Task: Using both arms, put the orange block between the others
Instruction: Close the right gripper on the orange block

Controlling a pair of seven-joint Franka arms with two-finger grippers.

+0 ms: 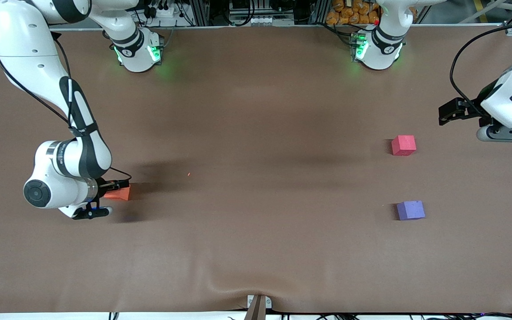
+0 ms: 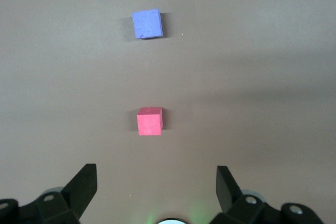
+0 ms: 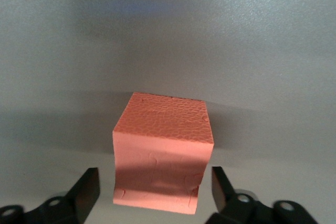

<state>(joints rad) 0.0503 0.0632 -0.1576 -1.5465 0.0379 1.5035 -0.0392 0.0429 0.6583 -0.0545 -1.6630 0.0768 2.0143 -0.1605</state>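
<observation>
The right gripper point(image 3: 152, 192) straddles the small matte orange foam block point(image 3: 161, 153) at the right arm's end of the brown bench point(image 1: 256, 244), fingers apart, not yet clamped. The left gripper point(image 2: 155, 184) waits open above the pinkish-red cube point(image 1: 403, 145); the purple-blue cube point(image 1: 410, 210) sits nearer the camera. Placement between them remains. No legible writing.
</observation>
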